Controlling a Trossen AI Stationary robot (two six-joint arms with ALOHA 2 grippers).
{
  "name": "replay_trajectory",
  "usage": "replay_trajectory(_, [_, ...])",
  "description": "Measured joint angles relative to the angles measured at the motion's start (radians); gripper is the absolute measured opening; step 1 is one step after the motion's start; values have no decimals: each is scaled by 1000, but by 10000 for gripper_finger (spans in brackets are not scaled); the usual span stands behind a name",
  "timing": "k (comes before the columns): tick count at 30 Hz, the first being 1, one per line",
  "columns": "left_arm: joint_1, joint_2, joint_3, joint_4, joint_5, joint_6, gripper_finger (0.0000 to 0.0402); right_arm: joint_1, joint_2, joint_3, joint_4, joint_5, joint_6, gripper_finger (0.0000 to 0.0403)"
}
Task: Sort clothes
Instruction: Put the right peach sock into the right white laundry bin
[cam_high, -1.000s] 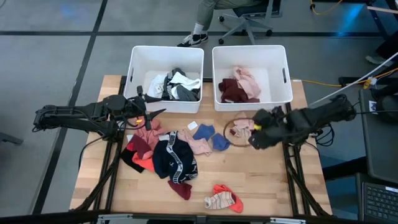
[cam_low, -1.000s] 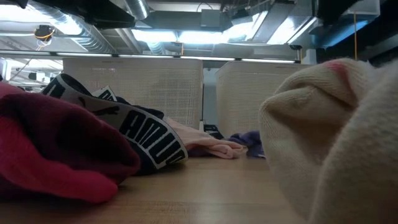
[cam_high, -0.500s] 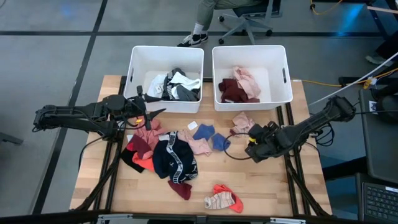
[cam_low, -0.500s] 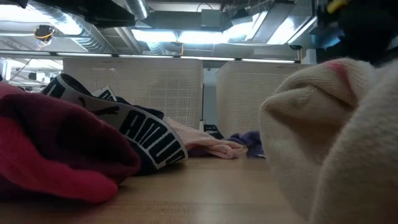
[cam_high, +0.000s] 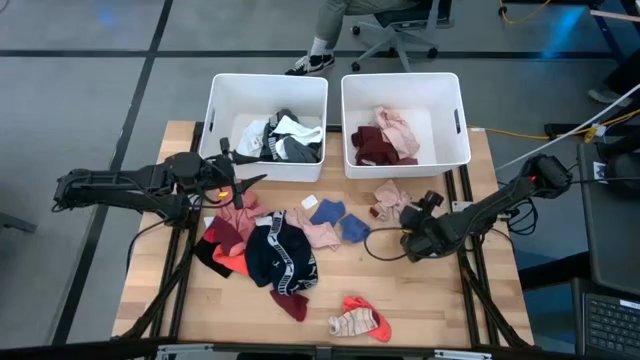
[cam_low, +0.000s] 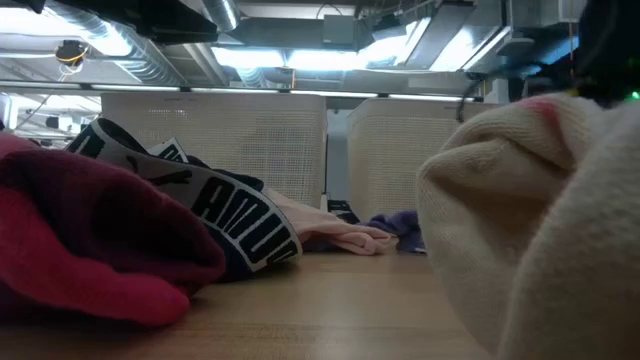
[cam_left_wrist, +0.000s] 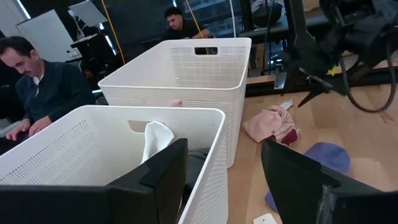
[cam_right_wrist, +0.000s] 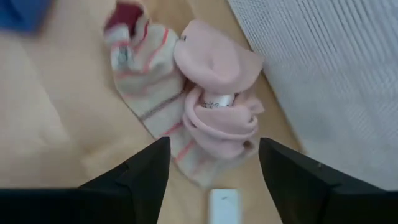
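Observation:
The clothes lie in a loose heap on the wooden table (cam_high: 420, 300): a navy garment with a white band (cam_high: 280, 255), red and maroon pieces (cam_high: 228, 245), pink (cam_high: 322, 233) and blue socks (cam_high: 340, 220). A pink striped sock (cam_right_wrist: 205, 106) lies in front of the right bin (cam_high: 405, 120). My right gripper (cam_right_wrist: 214, 180) is open, tipped down just short of that sock, touching nothing. My left gripper (cam_left_wrist: 224, 180) is open, held level above the table's left side beside the left bin (cam_high: 265, 125).
Both white bins stand at the far edge with clothes inside. A cream and red sock (cam_high: 360, 320) lies near the front edge and fills the low view's right side. A small white tag (cam_right_wrist: 222, 205) lies by the right fingers. People sit beyond the table.
My right gripper has sunk from well above the table down to just over it, next to the pink striped sock, tipping its fingers more steeply downward and rolling its wrist. The sock and the other clothes lie as before.

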Motion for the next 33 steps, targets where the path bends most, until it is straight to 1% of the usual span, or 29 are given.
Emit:
replay_trajectory(6, [0, 0, 0, 0, 0, -1, 194, 0, 0, -88, 132, 39, -220, 208])
replay_trajectory(8, [0, 0, 0, 0, 0, -2, 194, 0, 0, -116, 188, 49, -271, 198])
replay_trajectory(10, [0, 0, 0, 0, 0, -3, 194, 0, 0, -141, 231, 81, -305, 190])
replay_trajectory(13, [0, 0, 0, 0, 0, -3, 194, 0, 0, -158, 247, 124, -314, 179])
replay_trajectory(21, [0, 0, 0, 0, 0, 2, 194, -4, 1, -168, 247, 129, -317, 130])
replay_trajectory(26, [0, 0, 0, 6, 0, 3, 194, -57, 4, -168, 256, 128, -318, 99])
replay_trajectory(31, [0, 0, 0, 6, 0, 4, 194, -119, 5, -168, 261, 90, -318, 77])
replay_trajectory(33, [0, 0, 0, 5, 0, 4, 194, -127, 5, -168, 264, 84, -318, 61])
